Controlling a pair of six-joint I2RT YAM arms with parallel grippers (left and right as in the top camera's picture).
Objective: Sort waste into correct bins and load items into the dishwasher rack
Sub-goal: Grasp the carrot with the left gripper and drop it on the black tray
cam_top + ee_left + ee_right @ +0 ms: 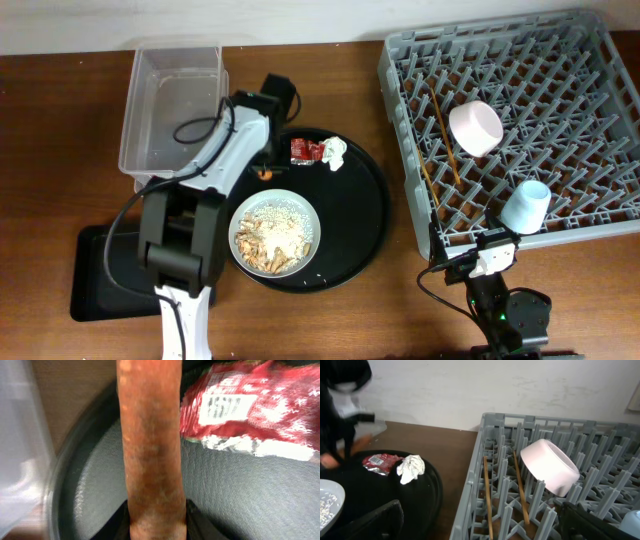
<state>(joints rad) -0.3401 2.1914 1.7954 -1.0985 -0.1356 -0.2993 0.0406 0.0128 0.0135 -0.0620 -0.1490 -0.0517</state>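
My left gripper (267, 160) (156, 522) is shut on the orange carrot (150, 445) (266, 172) and holds it over the left rim of the round black tray. The red wrapper (305, 150) (250, 405) and the white tissue (333, 152) (411, 468) lie on that tray. The grey plate (314, 228) holds the rice scraps (272, 238). The rack (600, 60) (485, 450) holds the white-pink bowl (475, 128) (550, 467), the light-blue cup (526, 206) and the chopsticks (440, 140) (487, 495). My right gripper (487, 255) (485, 527) is open and empty at the rack's front edge.
The clear tub (175, 100) stands at the back left, next to my left arm. The shallow black rectangular tray (100, 270) lies at the front left. The round black tray (360, 210) (240, 495) sits between the bins and the rack.
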